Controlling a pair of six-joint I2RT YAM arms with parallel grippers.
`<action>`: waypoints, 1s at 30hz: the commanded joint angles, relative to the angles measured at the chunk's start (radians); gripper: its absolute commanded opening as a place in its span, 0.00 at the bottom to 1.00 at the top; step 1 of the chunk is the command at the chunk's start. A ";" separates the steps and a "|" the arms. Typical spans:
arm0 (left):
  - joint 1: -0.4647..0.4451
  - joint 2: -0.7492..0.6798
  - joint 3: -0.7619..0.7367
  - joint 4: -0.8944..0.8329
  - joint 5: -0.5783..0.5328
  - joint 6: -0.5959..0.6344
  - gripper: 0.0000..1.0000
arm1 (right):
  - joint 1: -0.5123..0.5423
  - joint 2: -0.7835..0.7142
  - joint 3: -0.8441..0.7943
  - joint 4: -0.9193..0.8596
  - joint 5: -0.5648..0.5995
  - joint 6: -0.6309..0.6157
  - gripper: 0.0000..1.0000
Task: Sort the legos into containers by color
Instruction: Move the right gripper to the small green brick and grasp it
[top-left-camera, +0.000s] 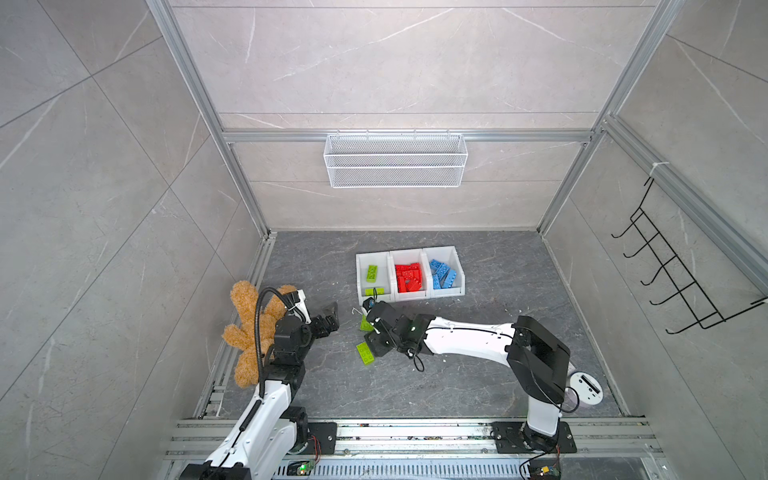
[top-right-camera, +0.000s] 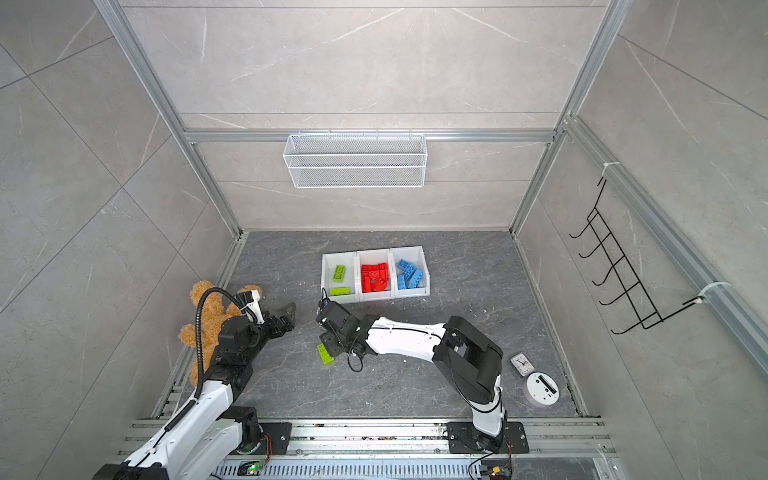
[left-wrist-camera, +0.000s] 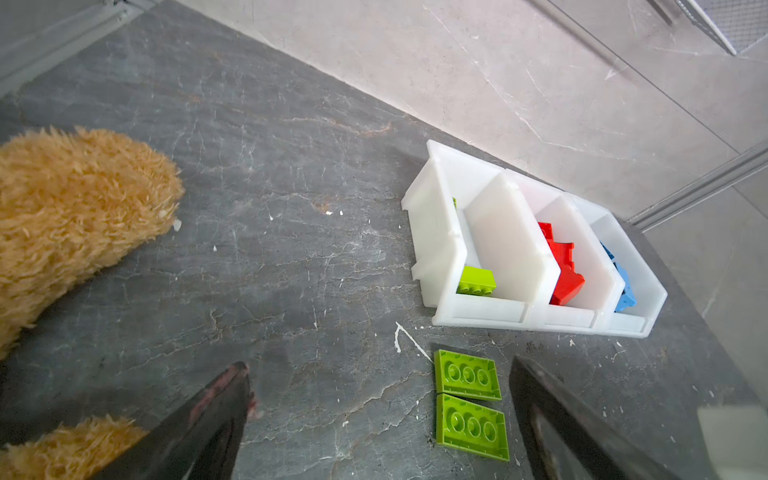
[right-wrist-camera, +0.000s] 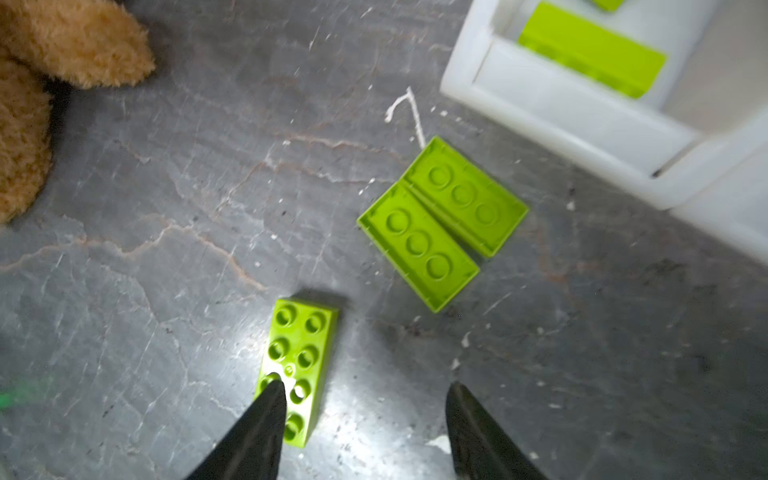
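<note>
Three white bins (top-left-camera: 409, 296), smooth glossy plastic, boxy with a lower front lip, sit joined in a row toward the back of the floor (top-left-camera: 457, 382). The floor is a dark grey slab with pale veins and white specks. In both top views the left-hand bin has two lime bricks (top-left-camera: 372, 272). The middle one has a jumbled heap of red bricks (top-left-camera: 409, 277), and the right-hand one has blue bricks (top-left-camera: 442, 274) lying crosswise over each other.

Three more green ones are on the floor just in front of the leftmost bin. Two flipped bricks (right-wrist-camera: 417, 245) lie hollow side up with their long sides touching, so you see thin walls and three round tubes in each. The third, a stud-up brick (right-wrist-camera: 299, 357), is a chunky rectangle with two rows of four studs. It sits a bit apart from the pair, shiny with glare.

Right gripper (right-wrist-camera: 365, 388): tapered black fingers spread apart, nothing between them. One tip overlaps the near end of the stud-up brick in the wrist view, can't tell if it touches.

Left gripper (left-wrist-camera: 380, 365): fingers spread wide too, holding nothing, beside the shaggy tan plush (top-left-camera: 249, 316) at the left wall.

A white wire mesh basket (top-left-camera: 395, 162) hangs on the back wall, and a black wire hook rack (top-left-camera: 665, 266) on the right one.
</note>
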 joint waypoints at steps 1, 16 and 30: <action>0.017 0.027 0.008 0.085 0.104 -0.054 0.99 | 0.023 -0.005 -0.006 0.034 0.036 0.065 0.62; 0.017 -0.033 0.005 0.039 0.068 -0.038 0.99 | 0.085 0.143 0.136 -0.077 0.100 0.055 0.59; 0.017 -0.060 -0.004 0.030 0.054 -0.038 0.99 | 0.098 0.234 0.193 -0.111 0.113 0.047 0.53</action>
